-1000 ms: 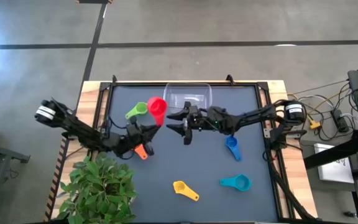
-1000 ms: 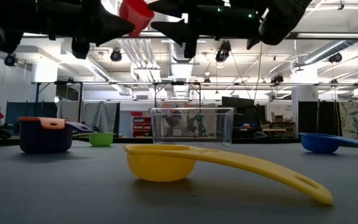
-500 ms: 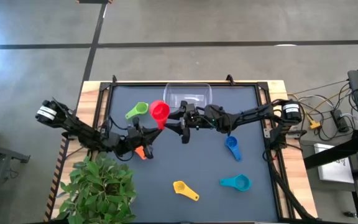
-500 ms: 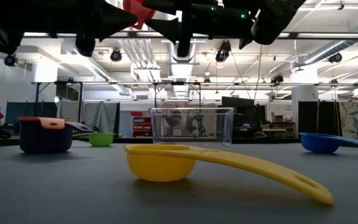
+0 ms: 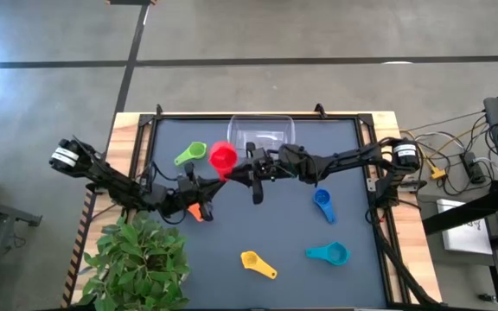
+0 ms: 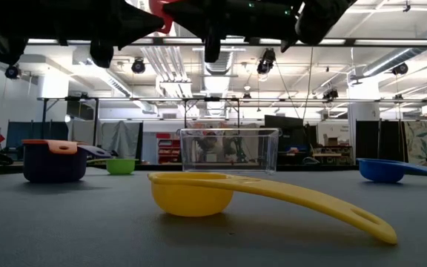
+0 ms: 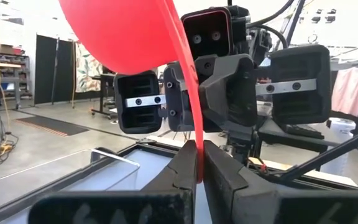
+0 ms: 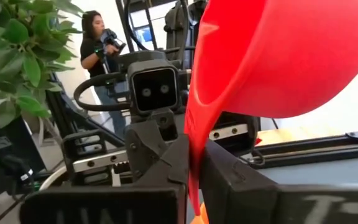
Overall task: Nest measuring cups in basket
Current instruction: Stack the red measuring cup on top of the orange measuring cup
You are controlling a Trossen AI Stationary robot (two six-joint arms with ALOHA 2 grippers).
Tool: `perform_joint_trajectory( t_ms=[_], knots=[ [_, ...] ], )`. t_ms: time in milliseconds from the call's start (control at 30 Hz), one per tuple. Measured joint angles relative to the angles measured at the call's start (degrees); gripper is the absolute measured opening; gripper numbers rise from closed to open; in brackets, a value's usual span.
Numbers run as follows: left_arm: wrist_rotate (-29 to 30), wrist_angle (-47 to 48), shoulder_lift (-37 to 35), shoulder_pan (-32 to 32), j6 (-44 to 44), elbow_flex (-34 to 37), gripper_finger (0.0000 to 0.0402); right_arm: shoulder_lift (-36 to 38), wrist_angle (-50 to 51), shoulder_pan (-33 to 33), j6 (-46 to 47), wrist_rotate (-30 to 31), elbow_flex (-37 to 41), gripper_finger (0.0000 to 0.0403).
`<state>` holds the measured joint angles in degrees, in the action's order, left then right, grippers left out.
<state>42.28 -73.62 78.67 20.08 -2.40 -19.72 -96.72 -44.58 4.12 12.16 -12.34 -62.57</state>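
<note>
A big workshop hall lies beyond the dark counter. Above it hangs the red measuring cup, its flat handle pinched from both sides: the left end effector is closed on the handle, and the right end effector clamps it too. The handle runs roughly upright between the two arms. The clear basket sits just beyond, toward the far edge and nearer the right arm, which seems better placed to carry the cup in.

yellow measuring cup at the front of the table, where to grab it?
By the flat handle, from above, fingers across its width. The yellow cup sits upright; its handle juts off the rim, the round bowl is wider. Both the left gripper and right gripper are shut on the red cup.
</note>
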Motion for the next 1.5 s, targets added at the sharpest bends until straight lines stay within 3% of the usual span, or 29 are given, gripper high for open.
perform_joint_trajectory(
  t_ms=[233,433,600,733,833,1033,1133,1233,1400,1500],
  knots=[
    [3.21,5.51,-5.16,1.54,-2.55,2.52,0.0049,0.24,5.07,0.03,0.10,0.05,0.02,0.0008],
    [20.06,9.52,-17.52,9.47,-4.90,8.41,0.0105,0.21,11.47,0.04,1.14,-1.88,0.07,0.0008],
    [32.74,9.68,-26.06,16.50,-5.91,12.95,0.0125,0.21,13.41,0.04,3.60,-7.15,0.07,0.0008],
    [32.97,9.89,-27.42,17.26,-4.99,14.22,0.0127,0.21,14.23,0.05,6.23,-11.54,0.07,0.0008],
    [28.88,9.95,-26.86,16.96,-4.81,13.86,0.0127,0.21,14.41,0.15,7.61,-13.29,0.07,0.0008],
    [26.81,13.58,-25.01,16.92,-10.95,7.24,0.0136,0.21,17.48,0.22,7.22,-9.28,0.07,0.0008],
    [27.29,21.84,-23.73,16.01,-13.21,1.23,0.0156,0.12,19.48,0.22,6.39,-5.96,0.07,0.0008],
    [27.38,36.87,-22.26,13.79,-10.98,-5.40,0.0185,0.03,21.07,0.24,5.96,-3.58,0.07,0.0008],
    [24.42,69.38,-18.47,6.94,6.06,-16.63,0.0225,0.00,23.77,0.22,3.71,0.29,0.07,0.0008],
    [18.77,80.08,-14.92,1.77,13.46,-21.62,0.0232,0.00,24.17,0.22,3.25,0.40,0.09,0.0008]
  ],
)
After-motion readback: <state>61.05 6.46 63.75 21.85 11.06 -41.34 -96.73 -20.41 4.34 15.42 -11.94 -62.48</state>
